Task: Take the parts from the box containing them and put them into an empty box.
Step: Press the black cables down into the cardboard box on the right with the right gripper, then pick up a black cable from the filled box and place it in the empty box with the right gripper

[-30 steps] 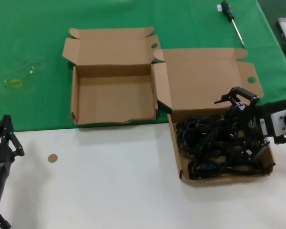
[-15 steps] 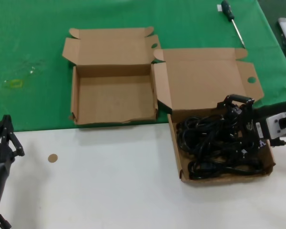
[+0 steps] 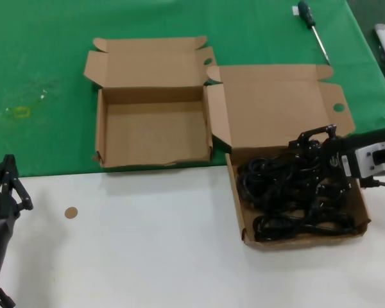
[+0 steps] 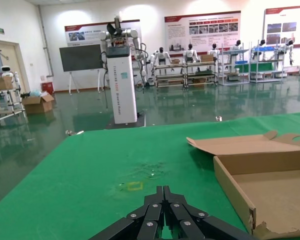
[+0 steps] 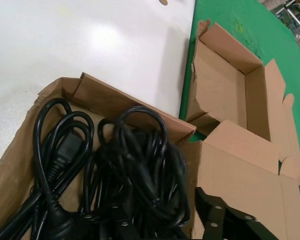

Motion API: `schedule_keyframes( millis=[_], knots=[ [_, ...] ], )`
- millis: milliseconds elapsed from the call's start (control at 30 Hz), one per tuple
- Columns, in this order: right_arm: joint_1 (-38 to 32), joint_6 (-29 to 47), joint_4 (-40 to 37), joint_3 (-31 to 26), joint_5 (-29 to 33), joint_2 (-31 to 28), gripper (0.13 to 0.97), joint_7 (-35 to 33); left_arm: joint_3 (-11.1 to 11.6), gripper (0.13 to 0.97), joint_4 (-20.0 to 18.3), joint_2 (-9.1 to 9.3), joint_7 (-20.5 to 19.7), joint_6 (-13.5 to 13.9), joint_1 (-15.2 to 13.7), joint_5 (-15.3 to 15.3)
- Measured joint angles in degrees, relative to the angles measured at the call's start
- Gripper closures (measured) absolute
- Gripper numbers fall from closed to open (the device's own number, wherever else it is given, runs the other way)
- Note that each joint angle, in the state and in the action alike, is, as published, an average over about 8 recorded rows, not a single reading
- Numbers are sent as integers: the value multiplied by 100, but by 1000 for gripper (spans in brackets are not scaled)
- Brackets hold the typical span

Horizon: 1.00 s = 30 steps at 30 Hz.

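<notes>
The right gripper is reaching in from the right, sitting low over the far right part of the wider box, right on top of the pile of black cords. Its jaws are spread apart, one finger showing above the far edge of the pile and the other down among the loops, though whether they are pinching a cord cannot be told. The right wrist view is looking straight down into the tangle, with a moulded plug lying at one side of the tray and the cardboard wall rising behind.

The cords are all lying inside the wider box, which is sitting at the near right, its tray on the white part of the surface and its broad lid folded back onto the green cloth. The smaller box is sitting just to its left and a little farther away, on the green, lid open.

The left gripper is hanging parked at the near left edge, well apart from both boxes, its jaws pressed together.

A small brown disc is lying on the white near it, and a screwdriver is resting at the far right on the green.
</notes>
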<state>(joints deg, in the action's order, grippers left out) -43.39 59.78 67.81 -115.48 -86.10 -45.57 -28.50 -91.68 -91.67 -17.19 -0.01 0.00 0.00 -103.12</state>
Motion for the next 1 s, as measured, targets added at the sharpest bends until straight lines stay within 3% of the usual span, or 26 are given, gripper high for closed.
schedule_keyframes(
  millis=[133, 400, 700, 1000],
  knots=[
    [-36, 7, -55, 12, 17, 23, 546, -3, 0, 945, 0, 0, 0, 0, 0, 0],
    [-80, 64, -119, 29, 41, 18, 749, 30, 0, 945, 0, 0, 0, 0, 0, 0],
    [-59, 203, 51, 55, 38, -106, 881, 234, 0, 945, 0, 0, 0, 0, 0, 0],
    [-152, 343, 351, 122, 13, -214, 935, 646, 0, 945, 0, 0, 0, 0, 0, 0]
  ],
)
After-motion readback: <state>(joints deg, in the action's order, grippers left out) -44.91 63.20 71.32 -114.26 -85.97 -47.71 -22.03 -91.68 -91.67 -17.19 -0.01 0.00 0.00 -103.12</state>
